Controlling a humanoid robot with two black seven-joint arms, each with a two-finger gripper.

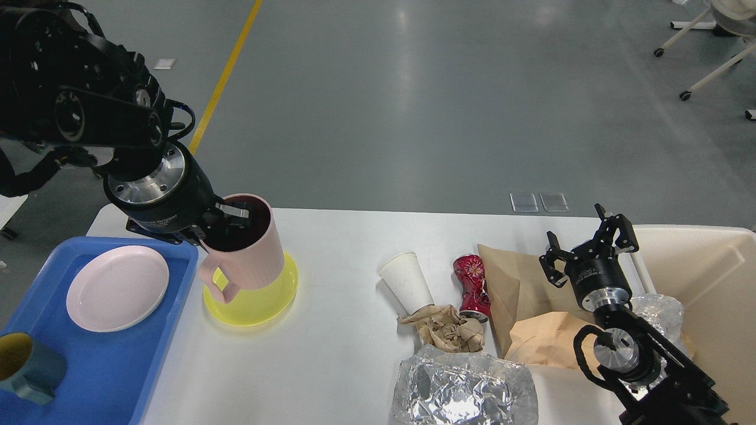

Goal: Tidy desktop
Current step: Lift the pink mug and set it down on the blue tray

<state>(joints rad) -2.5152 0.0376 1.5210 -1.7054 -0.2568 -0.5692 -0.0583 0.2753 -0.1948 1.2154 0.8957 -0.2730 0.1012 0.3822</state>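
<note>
**While the left hand grips a pink mug, the right hand waits open**

Nearest the viewer, crumpled silver foil [463, 389] lies at the front edge of the white counter [331, 354], with a wad of brown paper [444, 328] just behind it. At the left front, a blue tray [100, 360] sits on the counter, carrying a teal mug [26, 367] in its near corner and a pale pink plate [117, 287] farther back. On the right, tan paper bags [531, 330] lie against a beige bin [706, 283]; a white paper cup [406, 282] and a crushed red can [471, 284] lie on their sides between the bags and the yellow plate [254, 298].

The right hand [590, 245] stands over the bags, fingers spread wide and holding nothing.

Farther back and to the left, the left hand [227, 219] is clamped on the rim of a pink mug [245, 254], one finger inside the dark interior. The mug hangs tilted over the yellow plate, its handle pointing down toward the tray. Whether its base touches the plate cannot be told.

Beyond the counter lies grey floor with a yellow line [227, 77].
</note>
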